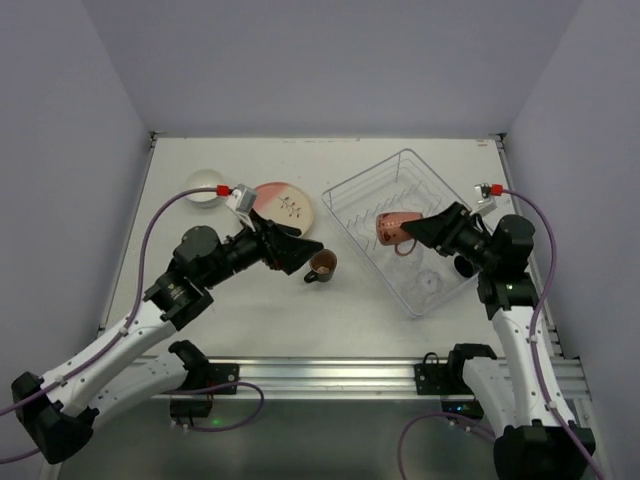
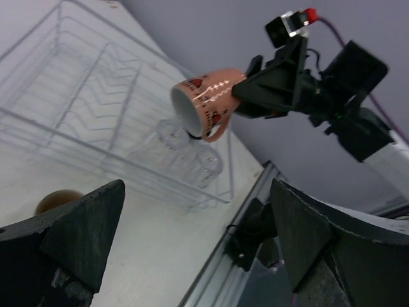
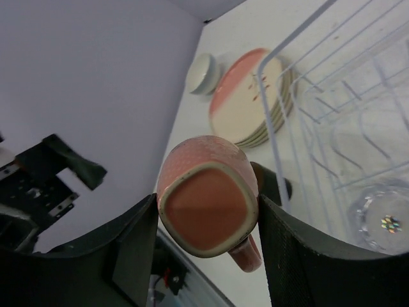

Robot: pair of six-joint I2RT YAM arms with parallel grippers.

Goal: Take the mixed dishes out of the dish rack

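Note:
My right gripper [image 1: 418, 229] is shut on the salmon cup [image 1: 392, 228] and holds it on its side above the wire dish rack [image 1: 365, 172]. In the right wrist view the cup's base [image 3: 208, 199] fills the gap between both fingers, handle downward. The left wrist view has the cup [image 2: 208, 105] raised over the rack [image 2: 96, 144]. A clear glass [image 1: 430, 285] lies in the rack's near end. My left gripper [image 1: 298, 250] is open and empty, beside a brown cup [image 1: 322, 266] on the table. The plates [image 1: 285, 205] and a white bowl [image 1: 207, 187] sit on the table to the left.
The rack lies diagonally across the right half of the table, its near corner close to the right arm's base. The metal rail [image 1: 330, 372] runs along the near table edge. Grey walls close in the sides and back.

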